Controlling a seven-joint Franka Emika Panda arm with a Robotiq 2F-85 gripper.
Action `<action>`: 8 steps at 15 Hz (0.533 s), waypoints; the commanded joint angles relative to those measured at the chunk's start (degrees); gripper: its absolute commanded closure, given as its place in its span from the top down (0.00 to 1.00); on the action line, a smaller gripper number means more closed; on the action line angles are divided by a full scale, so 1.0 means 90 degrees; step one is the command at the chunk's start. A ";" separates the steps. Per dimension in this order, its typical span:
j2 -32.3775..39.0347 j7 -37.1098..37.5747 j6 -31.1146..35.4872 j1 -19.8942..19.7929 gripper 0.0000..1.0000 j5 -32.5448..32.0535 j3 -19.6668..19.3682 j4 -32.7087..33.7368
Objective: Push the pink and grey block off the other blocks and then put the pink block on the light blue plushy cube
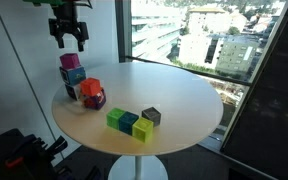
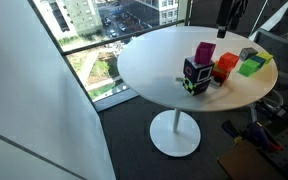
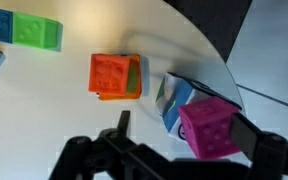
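Observation:
The pink block sits on top of the light blue plushy cube at the table's left edge; both show in the wrist view as the pink block on the plushy cube. My gripper hangs open and empty above the pink block, with a gap, its fingers either side of it in the wrist view. The grey block rests on the table beside the row of green, teal-blue and yellow-green blocks.
A patterned cube with an orange-red block on top stands next to the plushy cube. The round white table stands by large windows. Dark equipment lies on the floor near the table's base.

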 commanded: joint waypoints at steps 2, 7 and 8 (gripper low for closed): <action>-0.0063 0.0015 -0.0115 -0.0030 1.00 -0.0034 0.0011 0.0124; -0.0156 0.0131 -0.0233 -0.0108 1.00 -0.0154 -0.0009 0.0204; -0.0182 0.0157 -0.0254 -0.0131 1.00 -0.0184 -0.0017 0.0215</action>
